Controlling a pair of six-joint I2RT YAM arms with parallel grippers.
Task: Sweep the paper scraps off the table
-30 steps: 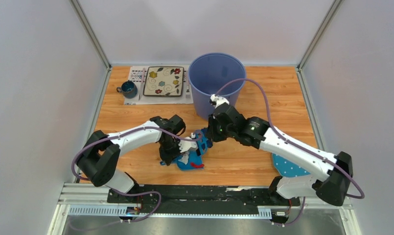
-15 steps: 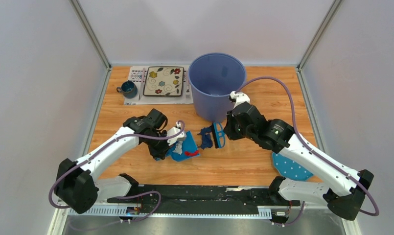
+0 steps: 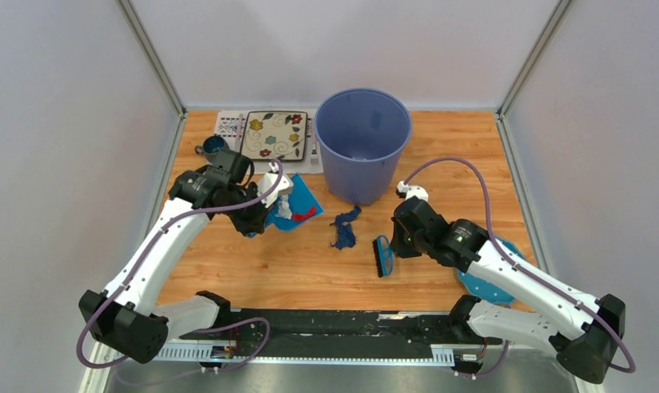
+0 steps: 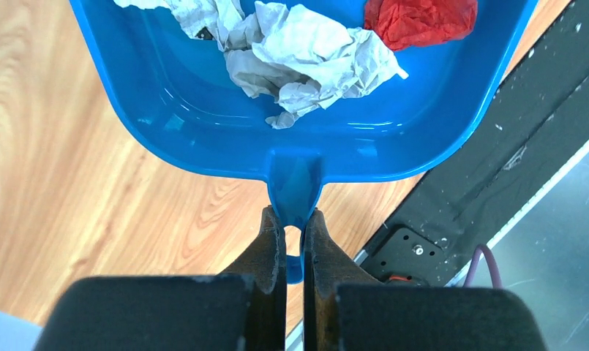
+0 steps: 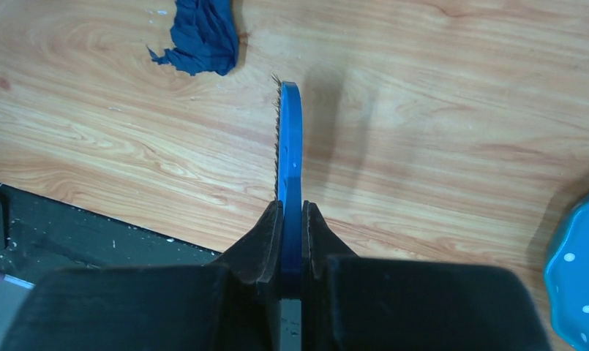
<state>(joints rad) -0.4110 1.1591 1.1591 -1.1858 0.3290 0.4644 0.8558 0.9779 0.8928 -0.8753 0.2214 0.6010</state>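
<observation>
My left gripper (image 4: 293, 219) is shut on the handle of a blue dustpan (image 4: 203, 110), held above the table (image 3: 440, 164) at centre left (image 3: 297, 203). In the pan lie white and silver-grey paper scraps (image 4: 298, 51) and a red scrap (image 4: 419, 18). My right gripper (image 5: 291, 212) is shut on a blue brush (image 5: 290, 139), low over the table right of centre (image 3: 383, 255). A dark blue scrap (image 3: 343, 229) lies on the wood between the two tools, also in the right wrist view (image 5: 202, 33).
A tall blue bin (image 3: 363, 151) stands behind the centre. A flowered plate (image 3: 274, 135) on a patterned placemat (image 3: 226, 124) and a dark blue cup (image 3: 214, 145) sit at back left. A blue polka-dot plate (image 3: 483, 282) lies at front right under the right arm.
The left arm has lifted the dustpan with its scraps up and back to the left. The right arm has drawn the brush back to the front right, leaving the dark blue scrap on the table.
</observation>
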